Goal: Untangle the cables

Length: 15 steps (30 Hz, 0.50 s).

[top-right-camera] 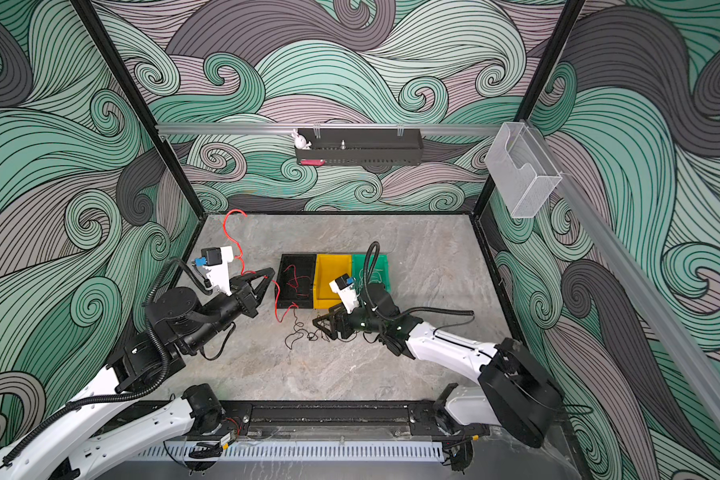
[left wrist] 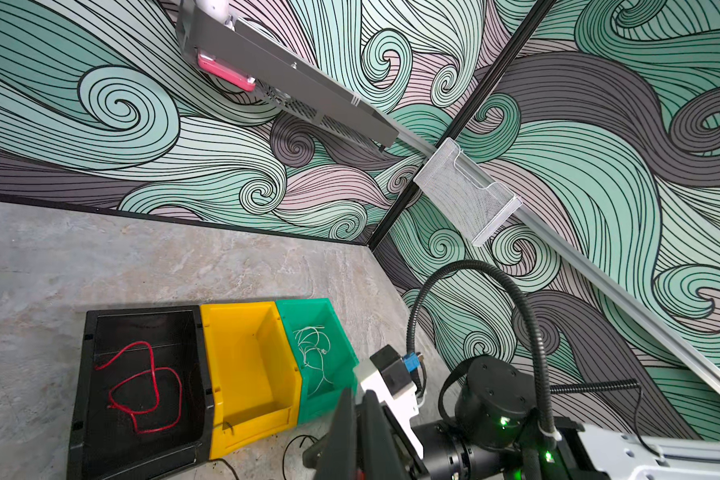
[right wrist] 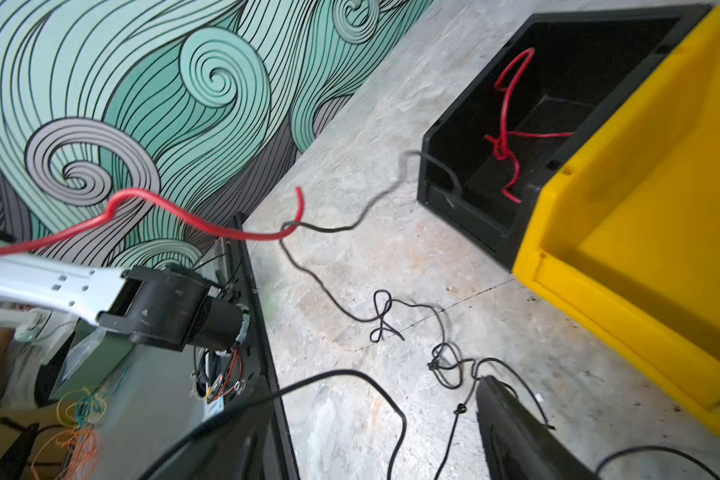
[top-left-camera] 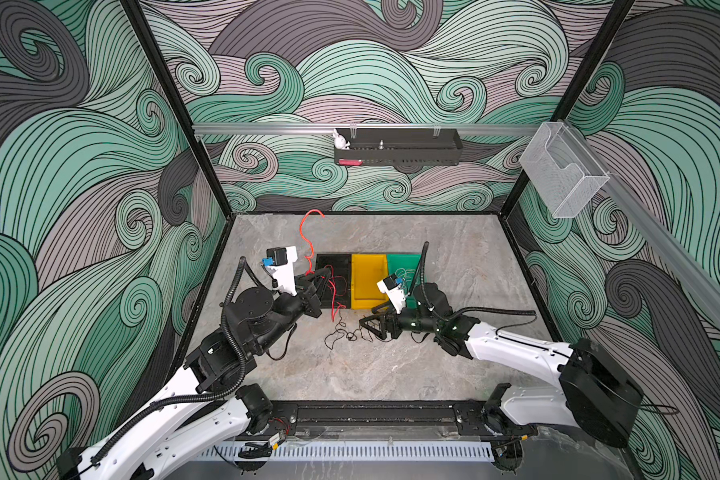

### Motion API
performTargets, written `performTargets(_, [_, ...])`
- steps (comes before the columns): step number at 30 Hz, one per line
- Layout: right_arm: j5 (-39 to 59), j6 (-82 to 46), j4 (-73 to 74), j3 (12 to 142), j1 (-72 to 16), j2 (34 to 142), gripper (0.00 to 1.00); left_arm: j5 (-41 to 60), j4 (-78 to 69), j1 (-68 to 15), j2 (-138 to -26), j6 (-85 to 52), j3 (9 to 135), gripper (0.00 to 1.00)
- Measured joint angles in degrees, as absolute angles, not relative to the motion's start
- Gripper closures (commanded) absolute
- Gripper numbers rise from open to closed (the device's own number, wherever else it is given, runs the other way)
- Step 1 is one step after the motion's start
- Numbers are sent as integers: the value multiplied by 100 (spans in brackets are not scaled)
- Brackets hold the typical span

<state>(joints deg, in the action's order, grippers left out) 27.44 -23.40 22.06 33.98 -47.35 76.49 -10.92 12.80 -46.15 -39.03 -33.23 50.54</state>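
Observation:
My left gripper (top-left-camera: pixel 326 277) (left wrist: pixel 358 395) is shut on a red cable (top-left-camera: pixel 307 232) (right wrist: pixel 184 216), held above the front left of the black bin (top-left-camera: pixel 333 261). One length of that cable rises toward the back wall and another hangs clear of the table. Its low end crosses a thin black cable (top-left-camera: pixel 341 332) (right wrist: pixel 445 357), which lies knotted on the table in front of the bins. My right gripper (top-left-camera: pixel 367 326) (right wrist: pixel 375 399) stands open low over this black cable, holding nothing. A second red cable (left wrist: pixel 142 386) lies in the black bin. A white cable (left wrist: pixel 312 345) lies in the green bin (top-left-camera: pixel 406 262).
The yellow bin (top-left-camera: pixel 368 282) stands between the black and green ones in a row at mid-table. A black shelf (top-left-camera: pixel 398 147) and a clear holder (top-left-camera: pixel 562 170) hang on the walls. Patterned walls close in the table on three sides.

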Motion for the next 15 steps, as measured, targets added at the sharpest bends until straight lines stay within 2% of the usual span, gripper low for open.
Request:
performTargets(2, [2788,-2340,2383,3398,-4871,7830,11,-1090,1267,-4615,-3942,-3350,5054,100])
performTargets(6, [2768,-2338,2635,3474,-5076,8307,10,-1085,1199,-4615,-4001,-3413,5054,100])
performTargets(15, [2753,-2733,3907,3916,-5148,9673,14,-1085,1096,-4615,-3992,-3524,5048,100])
